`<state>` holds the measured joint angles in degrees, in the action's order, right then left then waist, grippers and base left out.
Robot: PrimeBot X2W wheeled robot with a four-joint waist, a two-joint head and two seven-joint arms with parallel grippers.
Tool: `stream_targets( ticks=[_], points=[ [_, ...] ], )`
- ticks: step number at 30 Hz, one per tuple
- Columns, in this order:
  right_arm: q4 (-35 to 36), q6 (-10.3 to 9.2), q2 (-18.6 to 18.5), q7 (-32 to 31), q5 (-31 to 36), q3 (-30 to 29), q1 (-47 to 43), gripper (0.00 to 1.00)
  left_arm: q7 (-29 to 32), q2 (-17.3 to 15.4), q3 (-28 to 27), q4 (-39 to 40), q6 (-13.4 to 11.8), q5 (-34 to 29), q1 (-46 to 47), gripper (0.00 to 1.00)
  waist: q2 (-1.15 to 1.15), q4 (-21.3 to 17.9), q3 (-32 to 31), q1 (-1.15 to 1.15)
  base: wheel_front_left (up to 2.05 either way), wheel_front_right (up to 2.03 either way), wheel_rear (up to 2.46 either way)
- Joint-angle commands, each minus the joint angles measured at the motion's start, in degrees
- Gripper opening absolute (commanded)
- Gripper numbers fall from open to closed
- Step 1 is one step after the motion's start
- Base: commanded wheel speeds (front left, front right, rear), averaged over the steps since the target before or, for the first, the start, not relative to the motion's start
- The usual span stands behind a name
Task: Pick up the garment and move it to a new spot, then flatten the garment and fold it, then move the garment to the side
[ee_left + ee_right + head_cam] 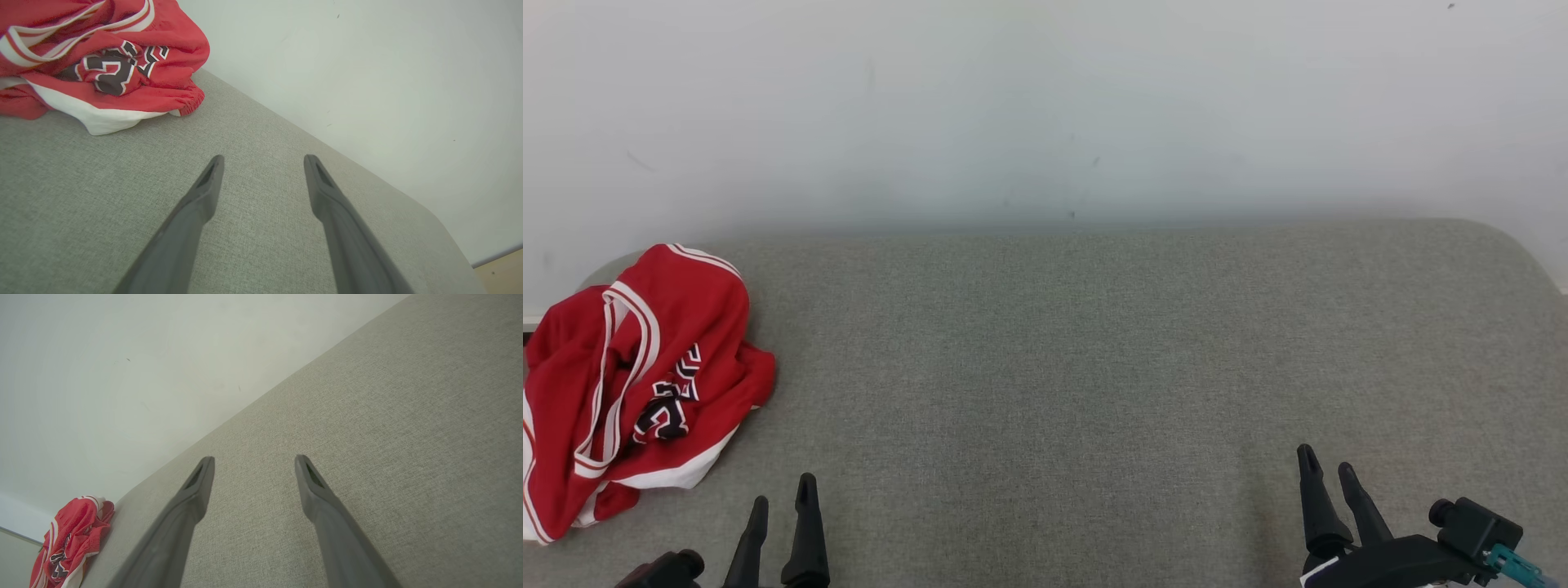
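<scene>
The garment (637, 376) is a red jersey with white trim and dark lettering, crumpled in a heap at the far left of the grey fabric-covered table (1062, 367). It shows at the top left of the left wrist view as the garment (102, 57) and small at the lower left of the right wrist view as the garment (69, 543). My left gripper (783, 494) stands open at the lower left, a short way right of the heap, nothing between its fingers (204, 192). My right gripper (1327, 464) is open at the lower right, far from the cloth, with its fingers (196, 490) over bare table.
A pale wall (1045, 106) runs along the table's far edge. The table has rounded far corners, and its left end lies under the garment. A strip of wooden floor (502, 269) shows past the table's corner in the left wrist view.
</scene>
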<state>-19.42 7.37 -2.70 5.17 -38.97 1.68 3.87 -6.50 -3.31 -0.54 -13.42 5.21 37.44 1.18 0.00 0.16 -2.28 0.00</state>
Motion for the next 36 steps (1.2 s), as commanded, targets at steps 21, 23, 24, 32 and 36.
stream_targets(
  ticks=[21,23,24,32,36],
  points=[
    [1.3,0.15,-0.2,1.4,15.2,0.2,-1.1,1.00,-3.5,-0.6,1.1,-0.2,-0.2,-13.3,-0.8,1.00,0.00,0.1,-0.9,0.00,0.00,0.00,0.00],
    [1.5,0.15,-0.2,1.4,16.4,0.4,-1.2,1.00,-3.8,-0.6,1.1,-0.4,-0.1,-14.2,-0.8,1.00,0.00,0.1,-1.0,0.00,0.00,0.00,0.00],
    [1.6,0.16,-0.2,1.4,17.0,0.5,-1.2,1.00,-3.8,-0.6,1.1,-0.5,-0.1,-14.7,-0.8,1.00,0.00,0.1,-1.1,0.00,0.00,0.00,0.00],
    [1.8,0.16,-0.2,1.6,20.9,1.0,-1.5,1.00,-4.8,-0.5,1.1,-1.0,0.0,-18.1,-0.7,1.00,0.00,0.2,-1.3,0.00,0.00,0.00,0.00],
    [2.0,0.17,-0.2,2.1,22.9,1.2,-1.6,1.00,-5.3,-0.4,1.0,-0.7,0.0,-19.9,-0.8,1.00,0.00,0.2,-1.4,0.00,0.00,0.00,0.00]
  ],
)
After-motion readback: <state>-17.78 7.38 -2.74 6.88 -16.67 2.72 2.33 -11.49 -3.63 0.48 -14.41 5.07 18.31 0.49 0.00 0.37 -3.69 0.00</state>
